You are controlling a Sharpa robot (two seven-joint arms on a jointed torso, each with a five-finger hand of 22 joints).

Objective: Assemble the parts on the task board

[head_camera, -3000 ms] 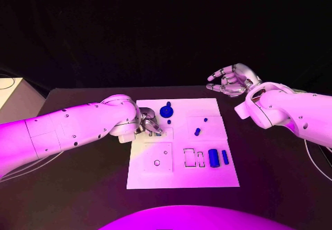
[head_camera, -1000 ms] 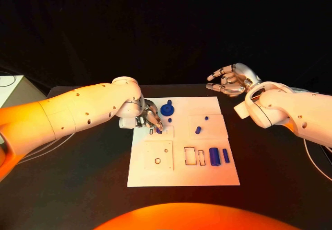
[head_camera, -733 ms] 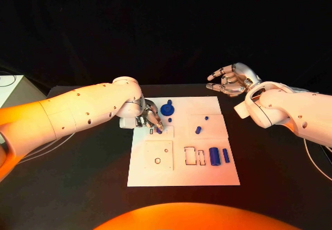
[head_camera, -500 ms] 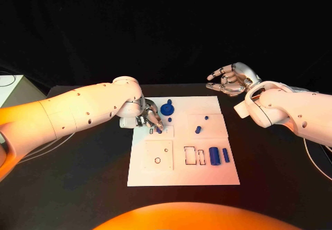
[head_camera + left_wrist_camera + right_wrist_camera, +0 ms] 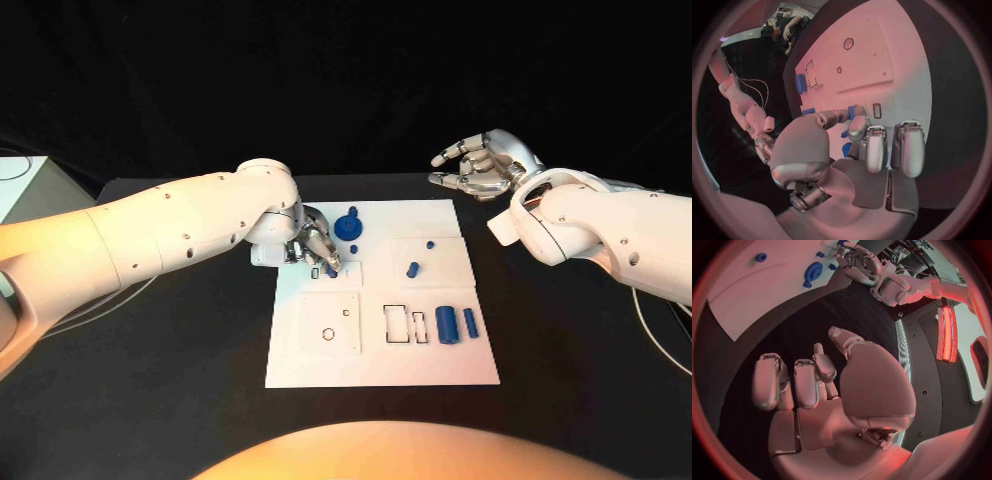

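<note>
Left hand [image 5: 310, 243] pinched a small blue part [image 5: 330, 268] at the task board [image 5: 382, 360]'s left-side slot; insertion step, I'd judge. Next: align, press down. Right hand [image 5: 480, 166] hovered empty, fingers apart, above the counter [image 5: 173, 380] off the board.

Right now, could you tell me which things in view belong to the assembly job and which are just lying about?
Job:
- task board
- blue parts on it: round part, small peg, two bars
- small blue part pinched by the left robot hand
- right robot hand, holding nothing

Lying about:
- white box at the table's left edge
</note>
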